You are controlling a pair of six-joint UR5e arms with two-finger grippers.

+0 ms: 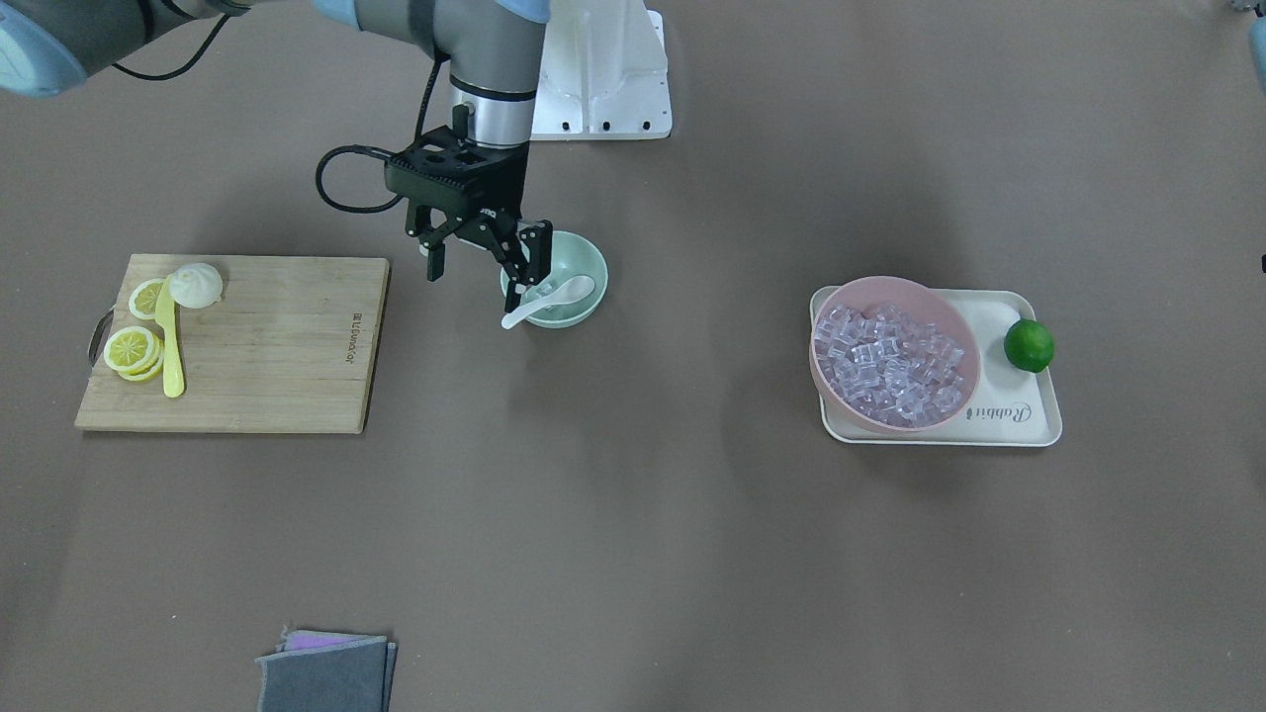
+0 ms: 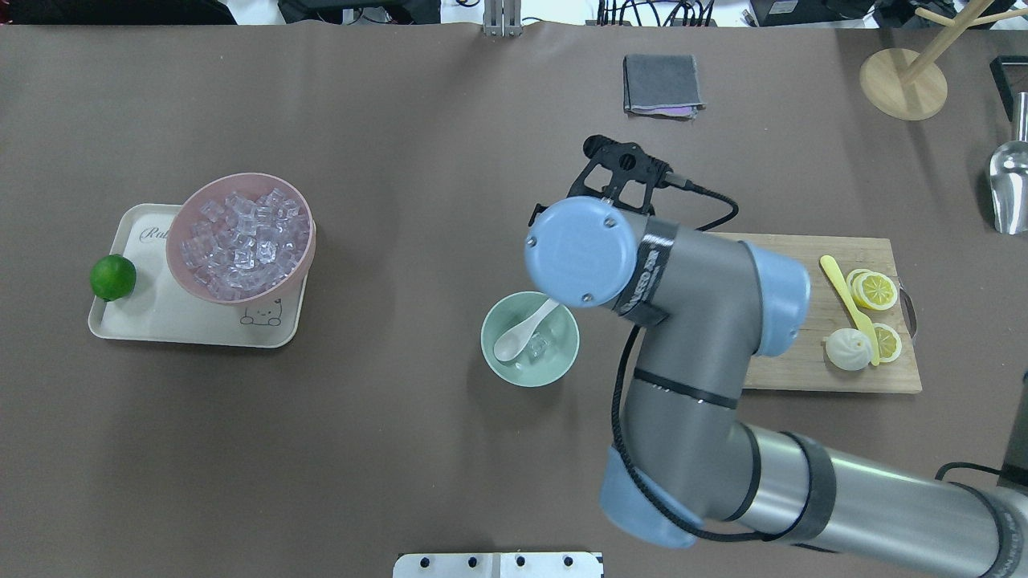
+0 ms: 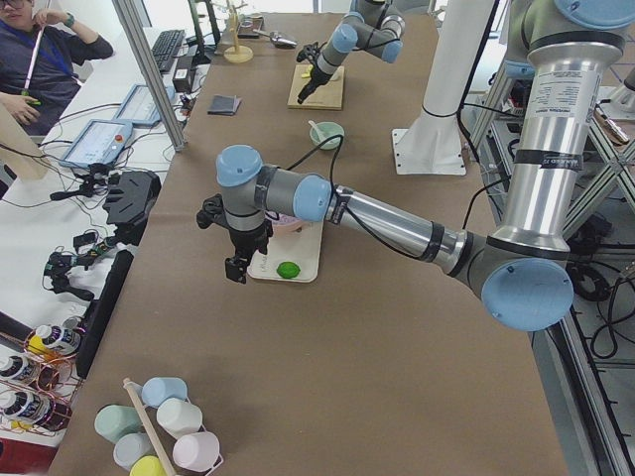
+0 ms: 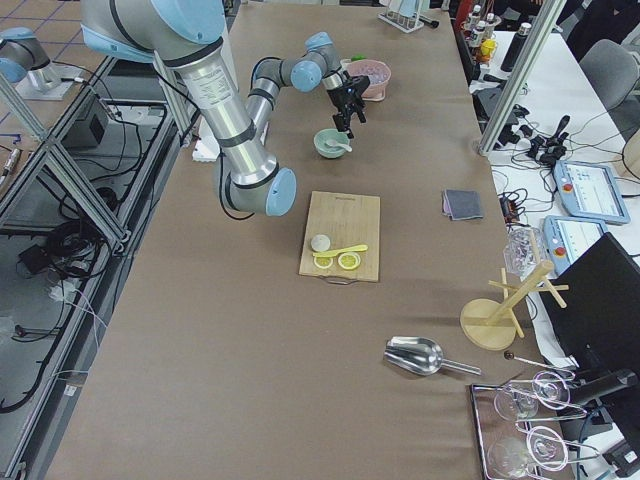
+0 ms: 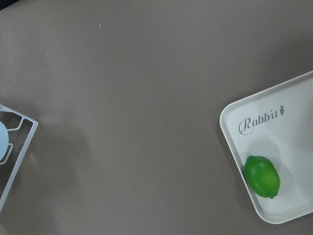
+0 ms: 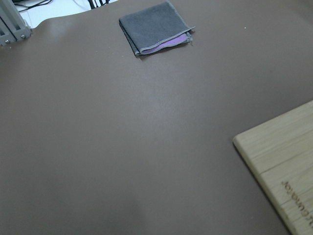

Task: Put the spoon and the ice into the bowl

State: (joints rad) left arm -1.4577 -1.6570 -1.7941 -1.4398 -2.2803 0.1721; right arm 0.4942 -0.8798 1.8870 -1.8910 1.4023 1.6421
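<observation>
Okay, front view first. The right end effector (image 1: 483,277) has its jaws spread and nothing between them. It hangs just beside the bowl (image 1: 591,259), and one finger overlaps the rim from this angle. The spoon (image 1: 550,297) lies in the bowl with its scoop inside and its handle poking out over the rim on that finger's side. Our main worry is a sideways or low retreat clipping the handle. That could flip the spoon out or drag the light bowl across the bench (image 1: 643,544). We'd go straight up first.

Overhead: the ice (image 2: 536,347) shows as a clear cube in the bowl next to the scoop, so both items look placed. The arm hides the fingers here, so we can't check clearance. A tipped bowl would also lose the cube, which is hard to spot on the bench. The pink bowl (image 2: 177,225) with the heap is well apart.

Left side view: the left end effector (image 3: 236,266) hangs near the tray (image 3: 308,260). It is open. A careless move could nudge the tray.

Right side view: the right end effector sits above the bowl, though it's too small to judge the gap.

Left wrist: only bench, a tray corner, the lime and the edge of a white rack with something light blue in it, with no fingers visible.

Right wrist: a cloth (image 6: 155,27) and a cutting board (image 6: 283,161) corner. The bowl is out of frame, so this camera won't catch contact on the way out.
</observation>
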